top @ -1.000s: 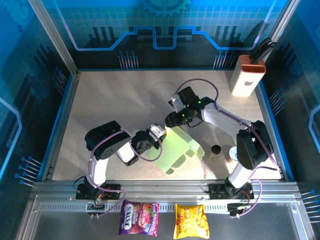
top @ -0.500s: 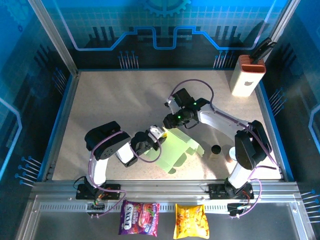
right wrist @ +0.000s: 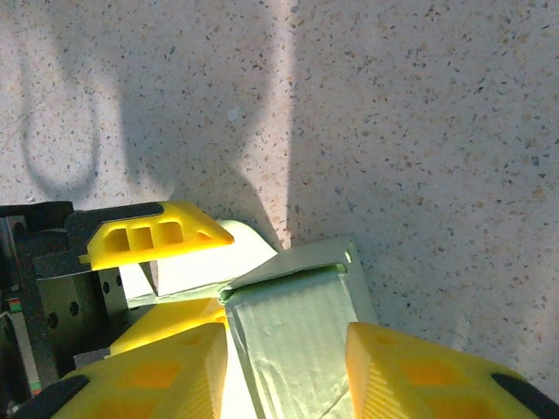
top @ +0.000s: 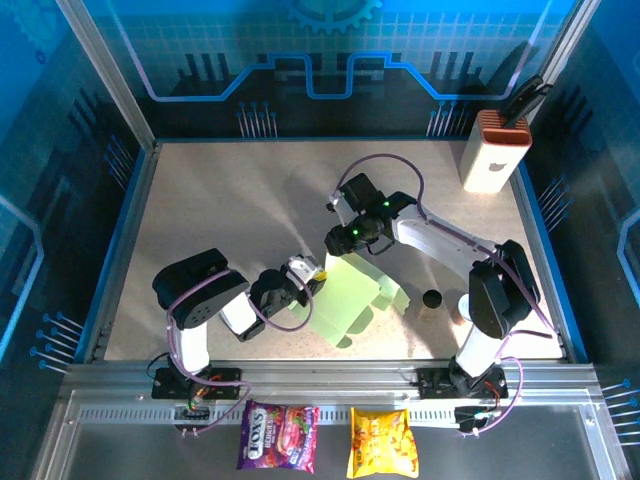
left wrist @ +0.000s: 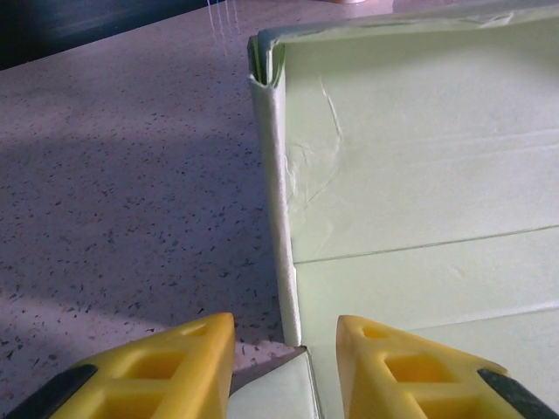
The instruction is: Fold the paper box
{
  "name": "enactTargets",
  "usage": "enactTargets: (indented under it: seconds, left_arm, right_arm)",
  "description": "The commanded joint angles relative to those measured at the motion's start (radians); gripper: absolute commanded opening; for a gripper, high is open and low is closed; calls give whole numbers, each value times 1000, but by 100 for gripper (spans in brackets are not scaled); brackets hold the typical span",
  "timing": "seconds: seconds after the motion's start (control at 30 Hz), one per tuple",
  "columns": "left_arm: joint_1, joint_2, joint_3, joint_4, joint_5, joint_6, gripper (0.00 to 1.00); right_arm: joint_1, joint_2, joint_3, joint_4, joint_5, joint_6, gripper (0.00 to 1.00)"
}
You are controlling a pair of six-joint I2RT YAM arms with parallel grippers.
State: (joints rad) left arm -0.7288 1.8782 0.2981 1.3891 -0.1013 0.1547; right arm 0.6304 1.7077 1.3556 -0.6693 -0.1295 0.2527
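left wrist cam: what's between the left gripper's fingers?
An upright side wall of the paper box, its near end standing untouched in the open left gripper; seen in the left wrist view.

Left arm [top: 200, 290], right arm [top: 440, 235]: black joints, white links, purple cables [top: 384, 158] noted. Left gripper [left wrist: 284, 327] fitted with yellow hollowed fingers [left wrist: 183, 358].

The purple snack packet [top: 278, 438] reads "FOX'S".

Overhead looks down; wrist views close, share paper box [left wrist: 393, 175]
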Motion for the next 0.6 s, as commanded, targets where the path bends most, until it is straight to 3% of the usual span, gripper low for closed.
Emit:
enactTargets:
  seconds: [0.0,0.2,0.47,0.57]
  left_arm:
    - [-1,-5,-6,14,-13,-20,35]
    - [-1,0,-4,14,-11,-17,32]
    - [-1,-1,-4,13,-17,-17,31]
    - [-1,1,-3,14,-18,-17,31]
  right_arm:
    - [15,7,39,-47,18,-21,43]
    - [14,10,67,-73,45,-49,46]
    - [16,107,152,-133,60,-98,68]
    - [21,152,181,-144,43,-104,71]
